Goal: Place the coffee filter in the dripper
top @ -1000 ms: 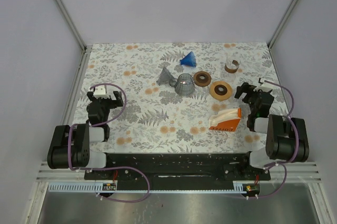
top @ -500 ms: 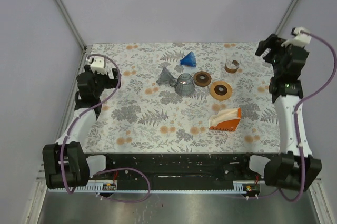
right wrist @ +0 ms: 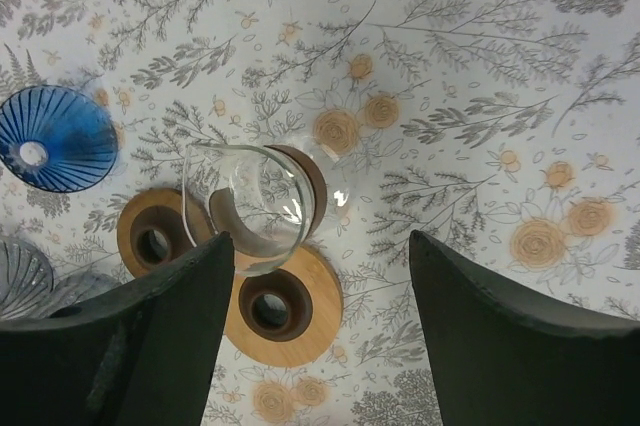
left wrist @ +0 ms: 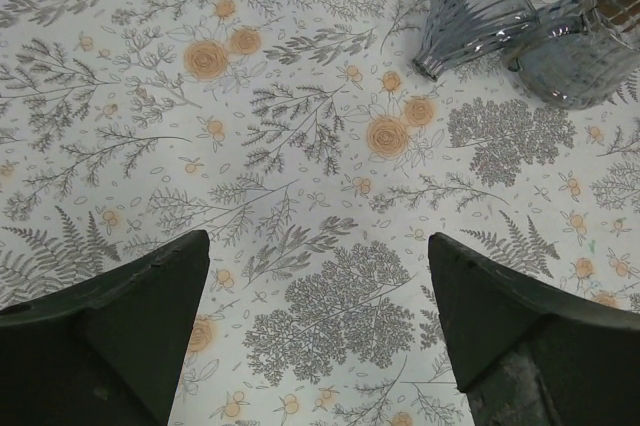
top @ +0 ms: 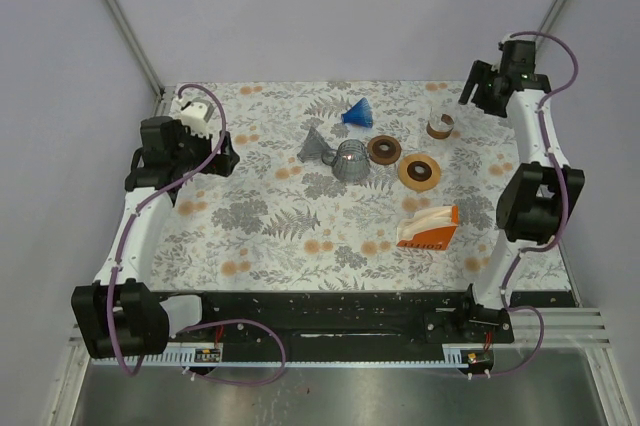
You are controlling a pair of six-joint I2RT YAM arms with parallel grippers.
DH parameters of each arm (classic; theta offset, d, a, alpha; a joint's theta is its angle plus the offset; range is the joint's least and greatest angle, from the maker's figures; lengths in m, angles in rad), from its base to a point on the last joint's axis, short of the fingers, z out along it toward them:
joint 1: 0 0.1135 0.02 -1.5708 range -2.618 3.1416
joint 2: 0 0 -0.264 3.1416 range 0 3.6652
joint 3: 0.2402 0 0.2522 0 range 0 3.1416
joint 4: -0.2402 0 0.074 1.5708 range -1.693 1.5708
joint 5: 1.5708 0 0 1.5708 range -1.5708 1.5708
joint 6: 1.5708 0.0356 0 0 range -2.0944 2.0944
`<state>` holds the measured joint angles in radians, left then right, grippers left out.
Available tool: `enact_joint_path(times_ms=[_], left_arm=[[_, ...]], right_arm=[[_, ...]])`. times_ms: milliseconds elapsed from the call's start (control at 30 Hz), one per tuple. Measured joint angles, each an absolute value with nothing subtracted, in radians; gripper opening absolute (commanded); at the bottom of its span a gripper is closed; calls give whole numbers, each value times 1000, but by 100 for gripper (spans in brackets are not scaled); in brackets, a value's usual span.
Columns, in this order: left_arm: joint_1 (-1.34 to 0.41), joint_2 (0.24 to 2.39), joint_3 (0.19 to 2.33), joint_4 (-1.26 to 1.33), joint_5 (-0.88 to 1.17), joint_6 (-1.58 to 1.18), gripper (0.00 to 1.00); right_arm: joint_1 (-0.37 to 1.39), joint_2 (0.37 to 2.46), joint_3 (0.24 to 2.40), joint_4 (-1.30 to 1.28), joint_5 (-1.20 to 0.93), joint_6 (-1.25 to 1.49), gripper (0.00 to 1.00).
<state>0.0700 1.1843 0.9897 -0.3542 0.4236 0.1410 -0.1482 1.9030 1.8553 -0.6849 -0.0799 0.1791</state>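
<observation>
An orange packet of white coffee filters [top: 428,228] lies at the right front of the floral table. A blue dripper [top: 357,113] lies on its side at the back middle and shows in the right wrist view [right wrist: 55,138]. A grey glass dripper [top: 316,146] lies on its side next to a ribbed glass vessel [top: 350,160]; both show in the left wrist view, the dripper [left wrist: 470,8] and the vessel [left wrist: 590,46]. My left gripper [top: 222,158] is open and empty above bare cloth [left wrist: 318,246]. My right gripper [top: 476,88] is open and empty, high above a clear glass dripper [right wrist: 250,201].
Two wooden rings [top: 383,150] [top: 419,172] lie right of the ribbed vessel. The clear glass dripper with a brown collar [top: 438,124] stands at the back right. Grey walls and metal posts close in the table at the back and sides.
Both arms have unfolded from beside their bases. The left gripper rose and moved slightly back at the left of the table; the right gripper swung up to the back right corner.
</observation>
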Motion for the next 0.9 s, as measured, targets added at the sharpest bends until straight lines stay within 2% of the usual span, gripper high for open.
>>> enact_joint_path(times_ms=[233, 433, 667, 900], left_arm=[[70, 1184, 993, -435, 442, 142, 93], [70, 1184, 993, -461, 441, 144, 93], [70, 1184, 993, -471, 441, 149, 93], [70, 1184, 993, -479, 440, 154, 94]], right_arm=[[-76, 2094, 2044, -790, -65, 158, 68], [-46, 2211, 2151, -863, -2, 135, 54], [-44, 2229, 2152, -912, 60, 97, 2], [-43, 2229, 2166, -933, 90, 67, 0]])
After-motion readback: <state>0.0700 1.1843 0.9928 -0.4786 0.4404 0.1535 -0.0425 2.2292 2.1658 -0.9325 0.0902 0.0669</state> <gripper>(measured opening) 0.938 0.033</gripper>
